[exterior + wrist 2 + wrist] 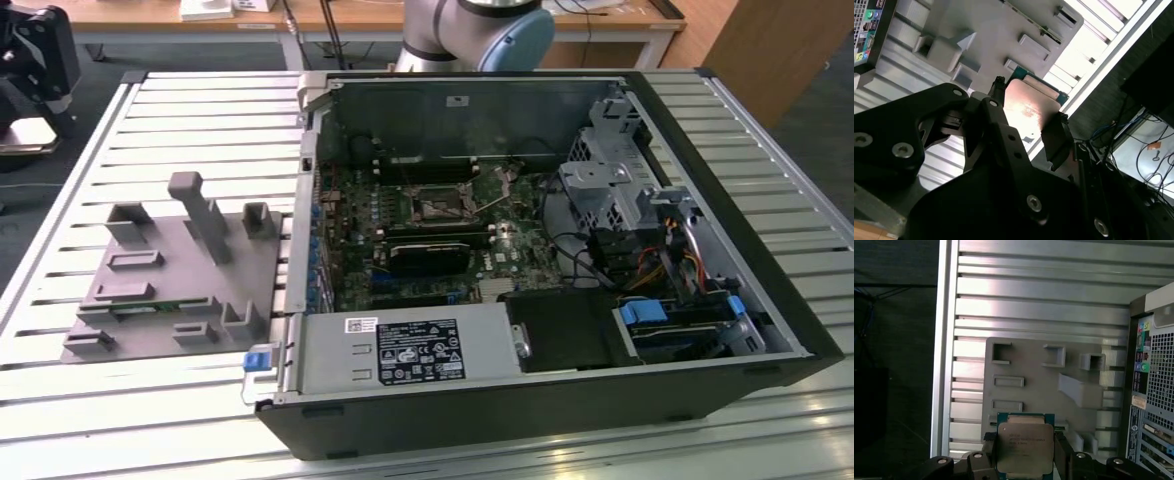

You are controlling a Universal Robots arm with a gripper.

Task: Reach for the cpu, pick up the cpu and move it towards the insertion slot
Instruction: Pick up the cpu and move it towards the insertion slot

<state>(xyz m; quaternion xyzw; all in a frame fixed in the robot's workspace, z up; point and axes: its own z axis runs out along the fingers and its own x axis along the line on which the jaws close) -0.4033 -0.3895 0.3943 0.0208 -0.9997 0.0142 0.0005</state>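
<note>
First wrist view: tool (pixel 1025 460) clamped on cpu (pixel 1025 442) at grey fixture (pixel 1029 385); exterior view: insertion slot (pixel 438 205) on motherboard (pixel 523 252).

We log a robotics lab: slatted aluminium counter (pixel 200 110), opened computer case (pixel 534 420), grey fixture plate (pixel 147 285), robot arm (pixel 481 35).

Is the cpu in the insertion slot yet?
No, in the first wrist view the gripper holds the cpu above the grey fixture plate.
</note>
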